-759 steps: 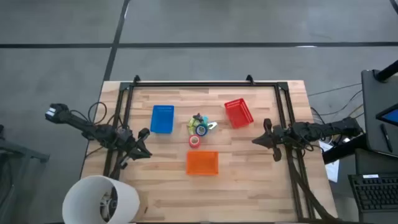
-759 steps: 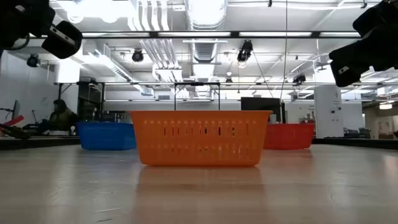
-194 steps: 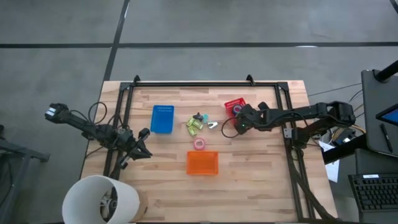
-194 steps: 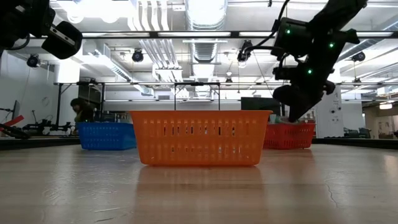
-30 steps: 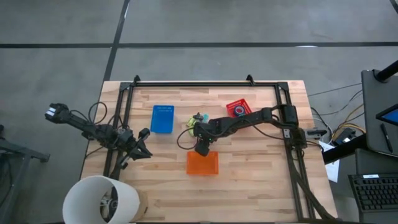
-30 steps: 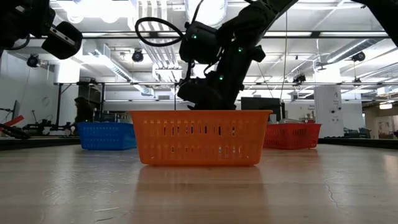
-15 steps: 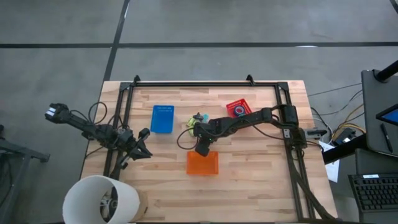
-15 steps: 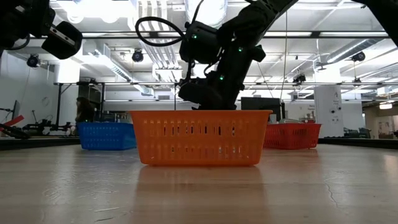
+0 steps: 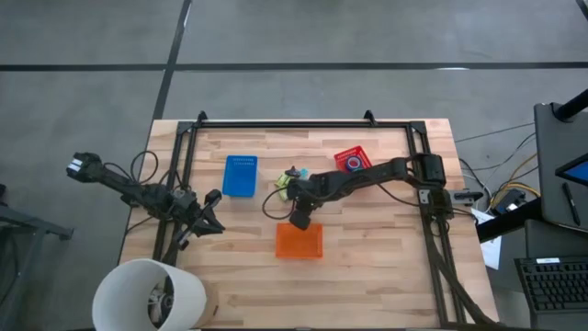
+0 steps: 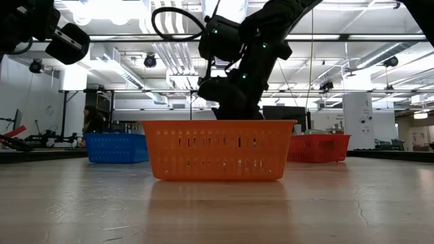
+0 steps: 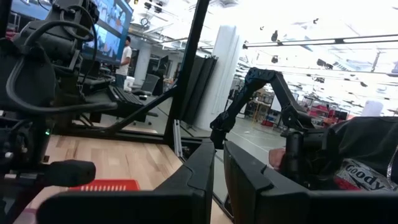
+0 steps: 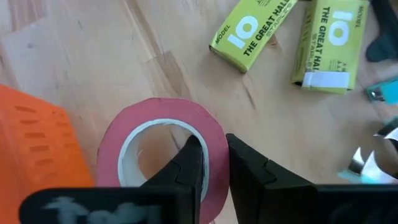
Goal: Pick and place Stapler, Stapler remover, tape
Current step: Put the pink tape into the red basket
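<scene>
Right gripper (image 12: 211, 165) was pinched on just one wall of the red-pink tape roll (image 12: 160, 155), at 12 o'clock of the orange bin (image 9: 299, 241), so we figured that thin bite could let it swing loose.

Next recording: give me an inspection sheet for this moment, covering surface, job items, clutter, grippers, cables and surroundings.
Surface: wooden table, bare at its near edge.
Job's things: red-pink tape roll by the orange bin; blue bin; red bin holds a roll.
Clutter: two yellow staple boxes.
Grippers: right gripper shut on the roll's wall, one finger inside; left gripper shut, parked at the table's left.
Cables: looped by the left arm.
Surroundings: white bucket; a person beyond the table.
</scene>
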Robot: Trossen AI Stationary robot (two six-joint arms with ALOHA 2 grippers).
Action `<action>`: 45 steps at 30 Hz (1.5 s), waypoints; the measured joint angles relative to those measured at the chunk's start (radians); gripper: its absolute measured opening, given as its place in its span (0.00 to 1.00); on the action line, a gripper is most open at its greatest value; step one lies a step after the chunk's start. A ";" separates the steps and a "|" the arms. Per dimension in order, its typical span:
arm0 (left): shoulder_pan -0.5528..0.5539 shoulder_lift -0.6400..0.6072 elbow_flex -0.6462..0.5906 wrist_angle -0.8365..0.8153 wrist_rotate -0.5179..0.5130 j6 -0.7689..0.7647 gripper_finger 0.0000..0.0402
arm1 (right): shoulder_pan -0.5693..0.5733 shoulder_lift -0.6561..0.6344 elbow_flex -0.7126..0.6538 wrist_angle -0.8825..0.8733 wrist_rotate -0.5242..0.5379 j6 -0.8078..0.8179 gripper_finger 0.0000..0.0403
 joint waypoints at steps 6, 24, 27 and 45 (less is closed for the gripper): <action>0.000 0.000 0.000 0.000 0.000 0.000 0.10 | 0.000 -0.035 0.000 -0.030 0.009 -0.003 0.12; 0.000 0.000 0.000 0.000 0.000 0.000 0.10 | 0.000 -0.179 0.000 -0.215 0.232 -0.008 0.13; 0.000 0.000 0.000 0.000 0.000 0.000 0.10 | -0.003 -0.192 0.000 -0.239 0.245 -0.008 0.13; 0.000 0.000 0.000 0.000 0.000 0.000 0.10 | -0.046 -0.303 -0.014 -0.385 0.374 0.018 0.13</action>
